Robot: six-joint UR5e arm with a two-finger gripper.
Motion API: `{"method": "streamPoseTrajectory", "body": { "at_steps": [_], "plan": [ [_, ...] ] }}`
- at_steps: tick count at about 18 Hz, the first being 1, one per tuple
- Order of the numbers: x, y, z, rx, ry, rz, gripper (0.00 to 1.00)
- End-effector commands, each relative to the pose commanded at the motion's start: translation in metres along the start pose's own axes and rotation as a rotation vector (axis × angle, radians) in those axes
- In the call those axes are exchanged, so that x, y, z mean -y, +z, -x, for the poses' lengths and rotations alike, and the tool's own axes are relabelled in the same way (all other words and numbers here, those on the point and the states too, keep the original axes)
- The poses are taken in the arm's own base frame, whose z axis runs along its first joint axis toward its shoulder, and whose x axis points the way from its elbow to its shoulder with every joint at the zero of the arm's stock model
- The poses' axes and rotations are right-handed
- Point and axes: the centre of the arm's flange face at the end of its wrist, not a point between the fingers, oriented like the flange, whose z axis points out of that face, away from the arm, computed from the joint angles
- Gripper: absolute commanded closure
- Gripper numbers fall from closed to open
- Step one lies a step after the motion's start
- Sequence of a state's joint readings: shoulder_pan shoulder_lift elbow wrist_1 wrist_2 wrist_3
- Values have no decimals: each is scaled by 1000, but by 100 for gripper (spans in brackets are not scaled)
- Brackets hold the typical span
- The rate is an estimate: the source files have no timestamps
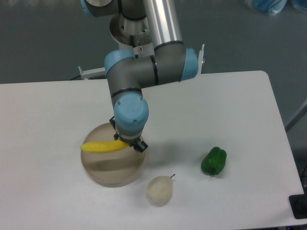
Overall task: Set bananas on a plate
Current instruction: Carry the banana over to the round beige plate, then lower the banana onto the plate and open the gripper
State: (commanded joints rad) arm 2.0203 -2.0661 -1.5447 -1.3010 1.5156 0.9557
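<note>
Nearest the camera: whitish, stemmed pear (159,190) on the white tabletop (240,110), untouched. To its right, a glossy green bell pepper (213,160), well apart from the work.

Mid-ground: round, flat, matte beige-grey plate (112,165) with thick rim. Above it hangs the curved, smooth, bright yellow banana (101,146), roughly level, its free tip reaching out past the plate's left rim. Shadow on the plate suggests it is not yet resting there.

Gripper (129,142) holds the banana by its right end; jaws closed on it, mostly hidden under the blue wrist joint.

Judgement: carry done, banana over target. Left: lower, let go, withdraw.

Far: grey-and-blue arm (148,67), mounting post behind.
</note>
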Motion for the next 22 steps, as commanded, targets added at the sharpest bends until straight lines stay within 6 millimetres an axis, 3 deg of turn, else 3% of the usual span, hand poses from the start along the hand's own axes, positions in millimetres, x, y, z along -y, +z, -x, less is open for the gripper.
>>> {"method": "streamPoseTrajectory", "body": {
  "at_steps": [4,10,11,13,14,15,18,22],
  "plan": [
    [4,16,7,14,1,-10,99],
    [2,33,6,11,5,-8,89],
    [2,32,6,16,9,-11,81],
    [3,30,9,35,16,-25,30],
    [4,28,11,55,15,-39,9],
    [5,24,11,86,12,-59,0],
    [2,-3,18,153,-2,-121,0],
    [-62,-43,69,197,-131,-168,0]
  ]
}}
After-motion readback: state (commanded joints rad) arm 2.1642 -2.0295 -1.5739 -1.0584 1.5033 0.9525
